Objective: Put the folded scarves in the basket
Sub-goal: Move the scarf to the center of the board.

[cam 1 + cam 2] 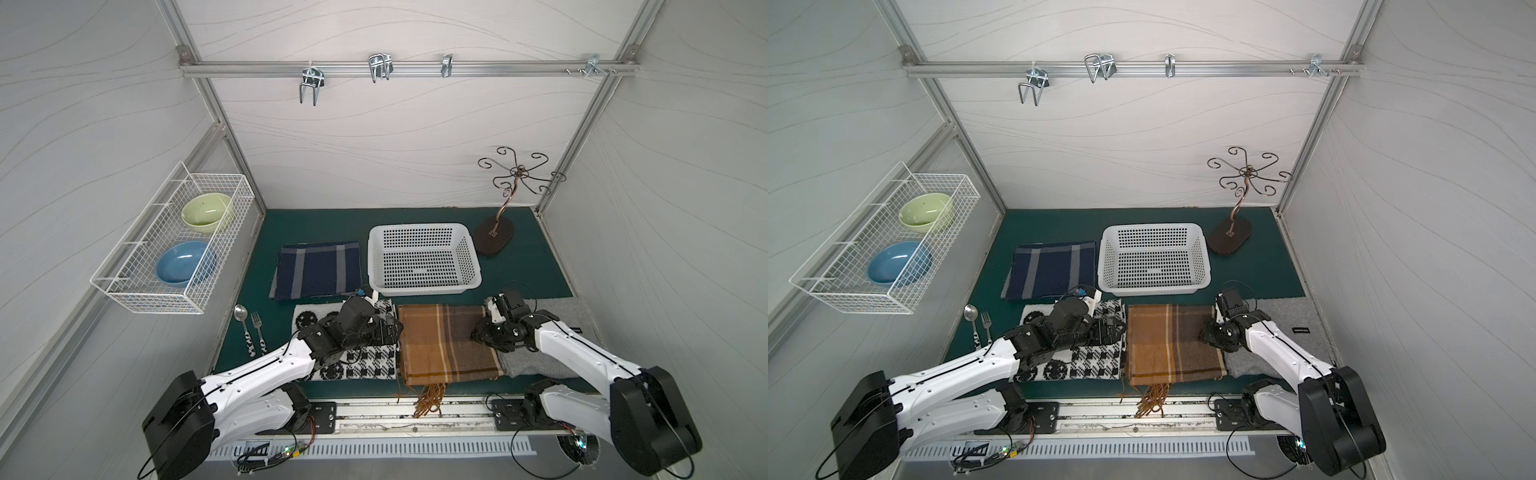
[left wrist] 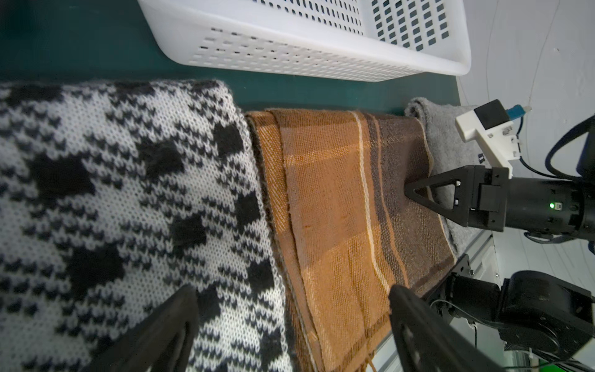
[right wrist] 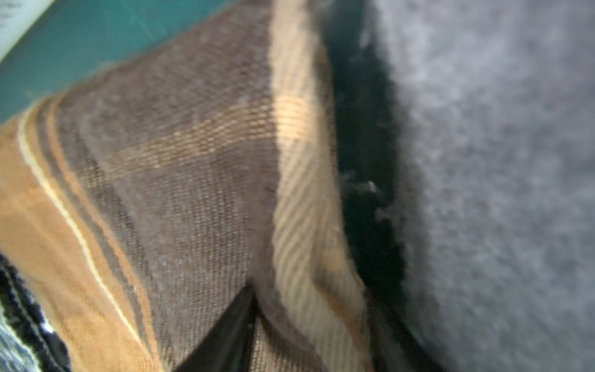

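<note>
The brown plaid scarf [image 1: 444, 345] lies folded on the counter [image 1: 316, 224], just near of the basket [image 1: 424, 289]. The left end effector [image 2: 293, 291], jaws wide apart at its left edge, may snag the black-and-white scarf [image 1: 370, 365]. The right end effector [image 1: 478, 332] straddles the right edge, whether clamped I cannot tell, so layers may slip and unfold

This is a robot test cell in a lab: white panel walls [image 1: 395, 145] set in aluminium framing [image 1: 407, 68], with two white robot arms [image 1: 257, 370] bolted to a metal rail [image 1: 374, 415]. Household props, such as a wire rack [image 1: 137, 291] of bowls [image 1: 205, 210], surround the green-matted bench [image 1: 316, 226].
</note>
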Robot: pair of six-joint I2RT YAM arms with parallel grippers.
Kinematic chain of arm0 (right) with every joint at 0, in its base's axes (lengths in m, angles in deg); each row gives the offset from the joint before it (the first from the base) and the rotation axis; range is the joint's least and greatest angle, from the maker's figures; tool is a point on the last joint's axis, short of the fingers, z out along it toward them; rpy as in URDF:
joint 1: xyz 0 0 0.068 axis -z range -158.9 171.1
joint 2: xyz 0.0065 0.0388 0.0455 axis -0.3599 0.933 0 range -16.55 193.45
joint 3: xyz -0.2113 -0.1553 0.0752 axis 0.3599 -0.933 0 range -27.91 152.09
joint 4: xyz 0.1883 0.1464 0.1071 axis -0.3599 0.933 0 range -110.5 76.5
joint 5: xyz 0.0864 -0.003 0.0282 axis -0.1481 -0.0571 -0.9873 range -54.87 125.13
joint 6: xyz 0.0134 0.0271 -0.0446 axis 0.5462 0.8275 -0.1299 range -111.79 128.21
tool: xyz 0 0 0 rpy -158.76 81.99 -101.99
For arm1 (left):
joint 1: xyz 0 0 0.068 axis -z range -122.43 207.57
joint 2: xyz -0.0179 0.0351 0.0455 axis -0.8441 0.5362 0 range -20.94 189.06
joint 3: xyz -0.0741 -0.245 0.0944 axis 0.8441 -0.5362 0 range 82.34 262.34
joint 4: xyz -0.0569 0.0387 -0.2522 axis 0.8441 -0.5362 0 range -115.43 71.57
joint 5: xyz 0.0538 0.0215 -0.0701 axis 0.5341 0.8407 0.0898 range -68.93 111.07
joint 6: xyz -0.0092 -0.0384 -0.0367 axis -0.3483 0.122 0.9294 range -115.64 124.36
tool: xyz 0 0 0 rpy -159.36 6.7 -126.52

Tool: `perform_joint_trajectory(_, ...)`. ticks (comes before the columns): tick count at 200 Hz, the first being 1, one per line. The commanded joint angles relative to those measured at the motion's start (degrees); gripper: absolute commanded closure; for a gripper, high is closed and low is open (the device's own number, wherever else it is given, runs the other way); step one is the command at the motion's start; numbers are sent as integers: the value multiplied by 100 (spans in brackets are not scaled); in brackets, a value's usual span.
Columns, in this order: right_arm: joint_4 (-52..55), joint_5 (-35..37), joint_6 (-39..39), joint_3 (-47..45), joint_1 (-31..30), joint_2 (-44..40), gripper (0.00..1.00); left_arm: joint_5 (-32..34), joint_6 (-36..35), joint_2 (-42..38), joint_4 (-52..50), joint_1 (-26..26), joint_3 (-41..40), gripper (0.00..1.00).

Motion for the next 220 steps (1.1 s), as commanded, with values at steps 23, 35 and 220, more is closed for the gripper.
perform_joint_trajectory(23,-91,-244,-205,-55,-48,125,69,698,604,440,811,509,-59,5)
perform_joint_trajectory(35,-90,-262,-253,-44,-47,143,76,864,707,556,928,625,-96,5)
perform_joint_trajectory(220,-348,-991,-388,-325,711,-549,99,2304,1172,1727,465,1324,260,5)
